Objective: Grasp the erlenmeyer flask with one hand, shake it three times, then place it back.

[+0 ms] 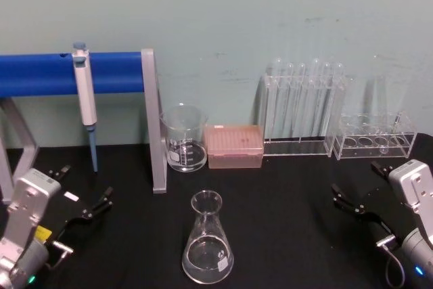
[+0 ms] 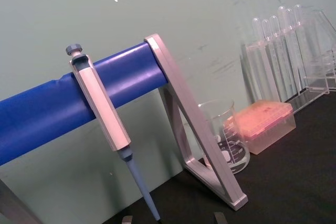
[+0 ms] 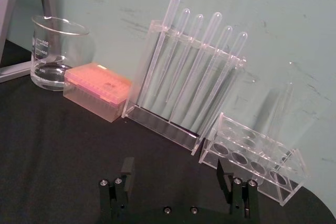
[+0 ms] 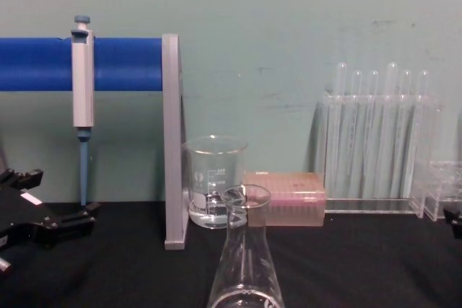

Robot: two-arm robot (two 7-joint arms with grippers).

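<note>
Erlenmeyer flask (image 1: 208, 245) stood upright on surface (image 1: 291, 241), centred between my left gripper (image 1: 84, 186) and right gripper (image 1: 355, 179); both jaws wide, well apart from it. Risk judged: smooth tapering glass might slip or tip under an off-centre pinch.

Glossy clear glass erlenmeyer flask (image 1: 208, 248) on matt black table (image 1: 284, 235).
</note>
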